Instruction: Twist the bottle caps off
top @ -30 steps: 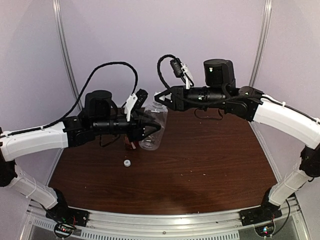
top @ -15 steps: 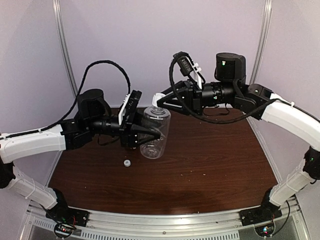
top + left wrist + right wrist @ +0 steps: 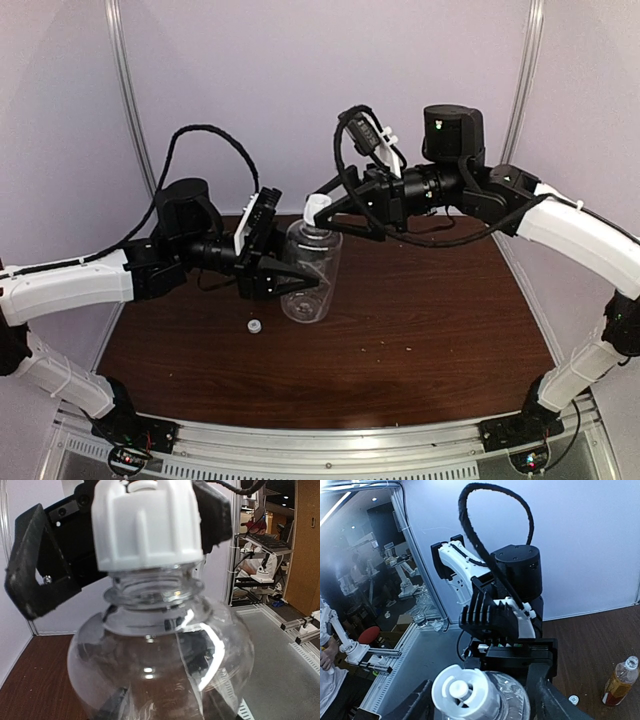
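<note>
So I've got the clear bottle [image 3: 309,275] held up off the bench [image 3: 420,320], the left tool [image 3: 300,283] pinching its body. The right tool [image 3: 322,212] is open around the white cap [image 3: 146,522] sitting on the neck. The amber bottle [image 3: 619,680] stands on the bench with its neck bare, and a loose cap [image 3: 255,326] lies on the wood nearby.

Even, soft indoor light; no hard shadows on the table [image 3: 420,320]

Overhead view sharp, its side rails bowed by the lens; white glints streak the clear bottle [image 3: 160,660] in the left wrist view; the right wrist view's left background is dim and blurred.
</note>
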